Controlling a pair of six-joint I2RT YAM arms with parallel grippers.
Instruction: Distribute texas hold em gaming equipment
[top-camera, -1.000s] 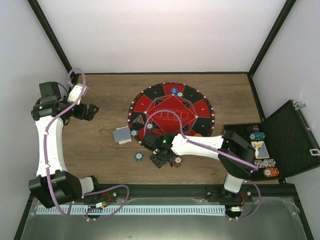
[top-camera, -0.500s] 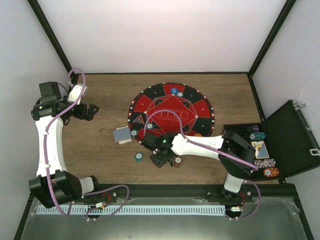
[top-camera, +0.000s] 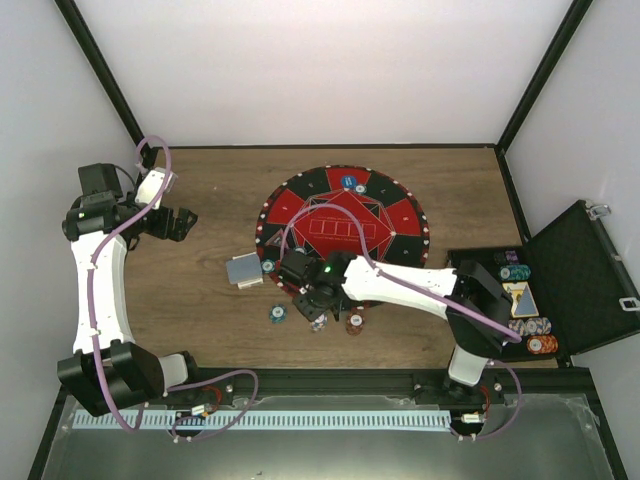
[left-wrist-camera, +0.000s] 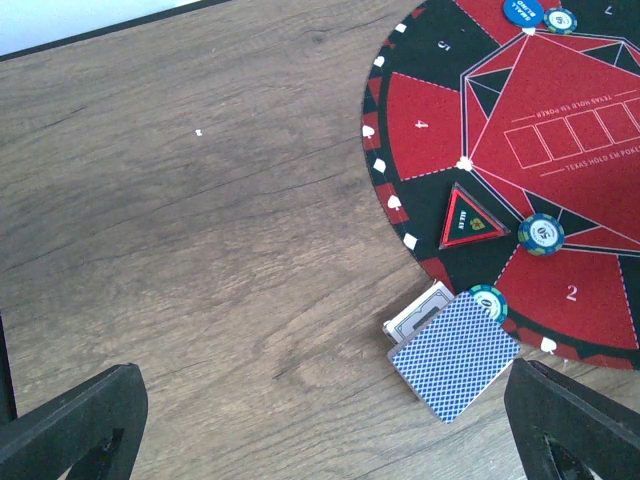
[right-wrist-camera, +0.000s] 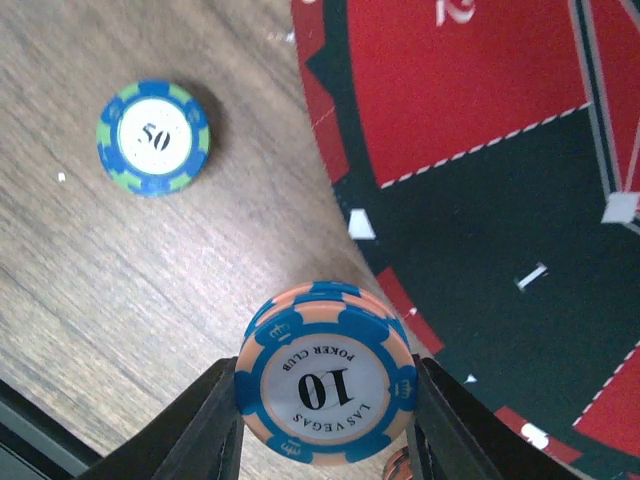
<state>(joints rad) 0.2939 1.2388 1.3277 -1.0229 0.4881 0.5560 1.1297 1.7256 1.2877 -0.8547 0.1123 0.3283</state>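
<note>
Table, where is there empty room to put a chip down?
Bare wood lies between the left gripper and the cards, and on the far side of the mat. It is crowded at the near side of the mat: the right gripper holding a 10 chip, the 50 chip, the cards.

Brown wood-grain table (left-wrist-camera: 200, 230) fills left and centre of frame. Round red-and-black mat (left-wrist-camera: 600, 320) enters from the right edge; numerals 4, 5 and 2 readable, "TEXAS HOLD EM" printed under a row of outlined boxes. On the mat: blue button disc (left-wrist-camera: 523, 10) at top edge, with a teal striped-edge chip (left-wrist-camera: 560, 20) just beside it. Red-and-black triangular marker (left-wrist-camera: 470, 218) mid-right, with a dark blue striped-edge chip (left-wrist-camera: 541, 234) just right of it. Stack of blue patterned-back playing cards (left-wrist-camera: 455, 355) lies tilted on the wood at the mat's lower rim, a white card (left-wrist-camera: 415, 312) poking out beneath. Second teal chip (left-wrist-camera: 488, 302) sits on the rim, touching the stack. Left gripper (left-wrist-camera: 322, 400): black fingers (left-wrist-camera: 75, 420) in both lower corners, spread wide, only wood between them.
</note>
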